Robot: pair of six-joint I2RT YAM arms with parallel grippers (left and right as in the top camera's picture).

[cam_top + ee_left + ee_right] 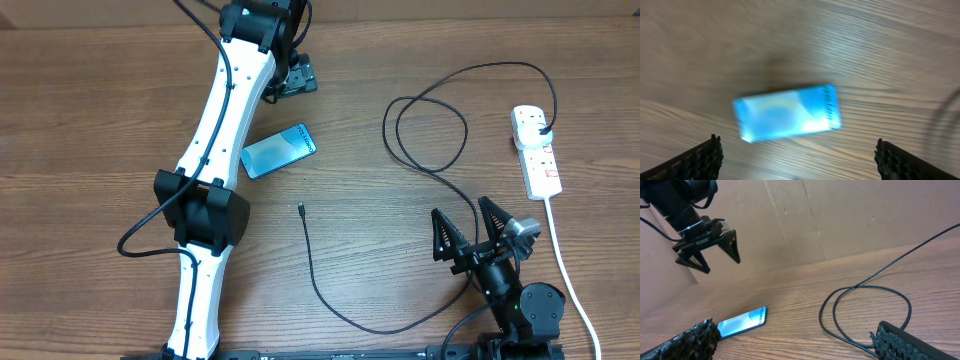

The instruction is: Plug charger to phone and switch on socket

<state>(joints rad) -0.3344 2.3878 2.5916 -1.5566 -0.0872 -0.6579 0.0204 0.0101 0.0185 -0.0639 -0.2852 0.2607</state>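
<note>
Overhead view of my two arms at the table. My left end effector (293,76) hangs above the table near its far edge, left of the middle. Its jaws are spread wide and hold nothing, as the right wrist view shows from the side. The phone (279,151) lies flat on the table (90,110) a little left of the centre, nearer to me than the left end effector and apart from it. Its screen is lit and faces up. In the blurred left wrist view the phone appears between my two left fingertips (705,157), which do not touch it. My right end effector (468,228) sits near the front edge, toward the right side of the table, with its jaws also wide apart and empty. The charger (308,250) is a thin black cable. Its connector tip (300,208) lies free on the table, near the phone on the side toward the front edge but not touching it. From the tip the cable curves toward the front edge, passes by my right end effector, and forms a loop right of the centre. It ends at the black plug (543,127), which is seated in the far end of the socket (537,155). The socket lies along the right edge, and its white cord (562,262) trails toward the front edge. I cannot tell how its switches are set.
</note>
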